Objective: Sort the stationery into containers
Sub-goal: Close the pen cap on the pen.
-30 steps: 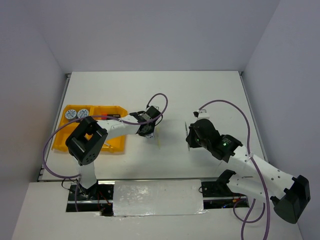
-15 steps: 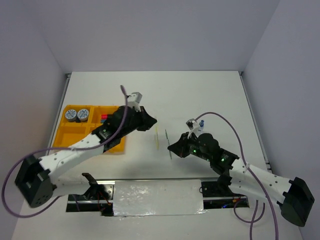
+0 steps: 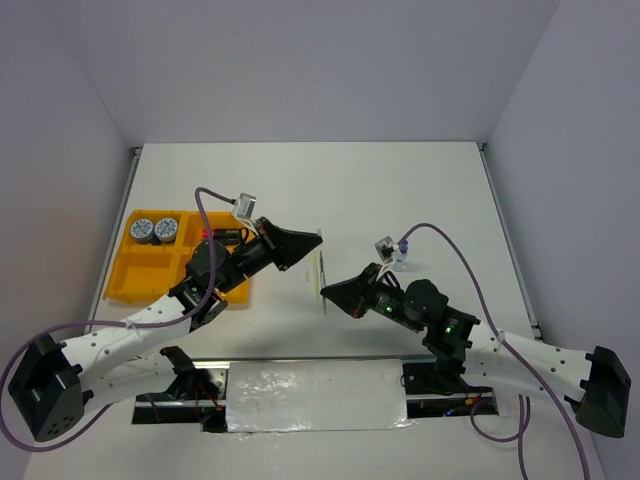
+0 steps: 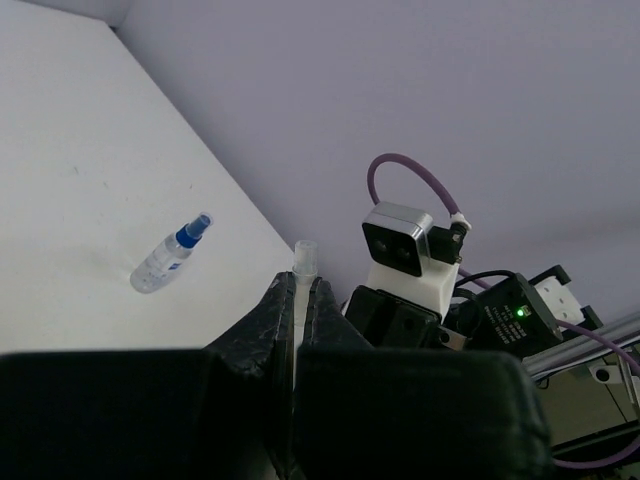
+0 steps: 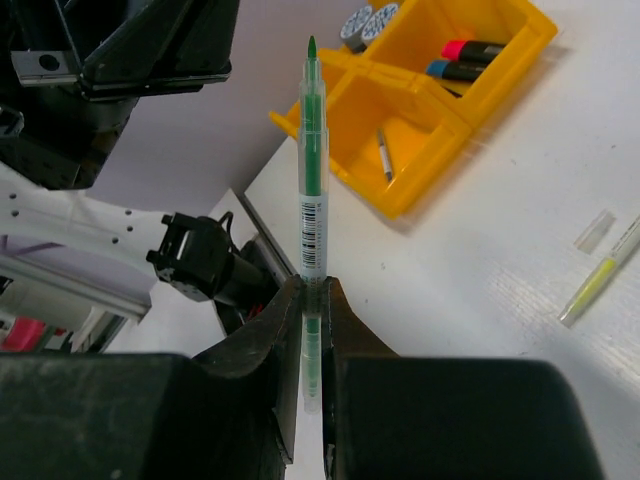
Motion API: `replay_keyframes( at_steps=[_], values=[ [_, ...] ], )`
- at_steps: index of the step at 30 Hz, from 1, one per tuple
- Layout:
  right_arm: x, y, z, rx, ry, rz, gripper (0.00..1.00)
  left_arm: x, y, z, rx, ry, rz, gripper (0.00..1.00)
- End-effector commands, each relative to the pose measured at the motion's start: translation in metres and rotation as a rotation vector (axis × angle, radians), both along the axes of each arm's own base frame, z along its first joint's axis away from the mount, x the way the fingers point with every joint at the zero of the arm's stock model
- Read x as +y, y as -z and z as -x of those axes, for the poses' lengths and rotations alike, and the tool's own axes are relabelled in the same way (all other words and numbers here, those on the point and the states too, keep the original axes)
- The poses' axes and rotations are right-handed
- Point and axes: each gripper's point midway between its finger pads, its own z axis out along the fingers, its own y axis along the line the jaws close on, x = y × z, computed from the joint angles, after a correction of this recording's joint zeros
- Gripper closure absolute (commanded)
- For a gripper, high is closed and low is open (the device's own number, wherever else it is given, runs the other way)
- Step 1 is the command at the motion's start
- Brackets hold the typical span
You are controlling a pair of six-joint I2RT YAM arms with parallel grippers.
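My right gripper (image 5: 312, 292) is shut on a thin green pen (image 5: 312, 190) whose bare tip points away from the fingers. My left gripper (image 4: 298, 285) is shut on a thin clear tube (image 4: 303, 258), a pen cap by its look. In the top view the left gripper (image 3: 303, 246) and the right gripper (image 3: 330, 290) face each other above the table's middle. A pale yellow pen (image 5: 597, 280) and a clear cap (image 5: 594, 230) lie on the table. The yellow-orange tray (image 3: 150, 282) holds two round tins (image 3: 154, 229), markers (image 5: 462, 58) and a thin pen (image 5: 384, 152).
A small blue-capped bottle (image 3: 401, 254) stands on the table behind the right arm, also in the left wrist view (image 4: 170, 258). The right wrist camera (image 4: 405, 240) sits close in front of the left fingers. Purple cables loop off both arms.
Both arms have swung. The left gripper has lifted off the table by the tray and now points right. The right gripper has come left and higher with the green pen.
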Motion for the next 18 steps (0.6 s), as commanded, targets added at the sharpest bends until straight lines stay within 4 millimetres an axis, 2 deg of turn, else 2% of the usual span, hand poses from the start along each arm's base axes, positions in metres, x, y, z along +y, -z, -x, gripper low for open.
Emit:
replay_keyframes(
  at_steps=[1, 7, 18],
  values=[
    [-0.005, -0.04, -0.009, -0.055, 0.066, -0.083, 1.0, 0.006, -0.041, 0.012, -0.112, 0.019, 0.094, 1.0],
    [-0.006, -0.047, -0.006, -0.071, 0.056, -0.062, 1.0, 0.009, -0.035, 0.008, -0.107, -0.011, 0.071, 1.0],
    [-0.002, -0.051, -0.001, -0.08, 0.034, -0.048, 1.0, 0.004, -0.038, 0.009, -0.124, 0.007, 0.057, 1.0]
  ],
)
